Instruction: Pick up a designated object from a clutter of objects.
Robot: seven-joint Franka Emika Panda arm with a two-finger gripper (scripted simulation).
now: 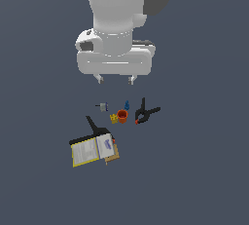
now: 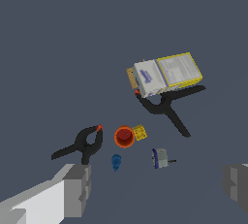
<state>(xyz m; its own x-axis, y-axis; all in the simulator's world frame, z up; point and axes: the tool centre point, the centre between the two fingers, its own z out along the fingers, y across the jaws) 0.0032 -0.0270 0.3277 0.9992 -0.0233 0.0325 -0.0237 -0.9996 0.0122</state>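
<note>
Glossy white rounded arm (image 1: 116,9) with dark grey patch, and blocky grey-tipped jaws

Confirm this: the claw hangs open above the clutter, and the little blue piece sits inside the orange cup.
One thing is wrong. The little blue piece is not inside the orange cup; it lies on the floor beside it, apart from it, as the wrist view shows. The rest holds: the claw hangs open above the clutter.

— Where is the arm?
— Upright, its white wrist pointing straight down.
— And the hand (image 1: 115,79)?
— Hanging high, fingers (image 2: 77,189) spread wide apart, nothing between them.
</note>
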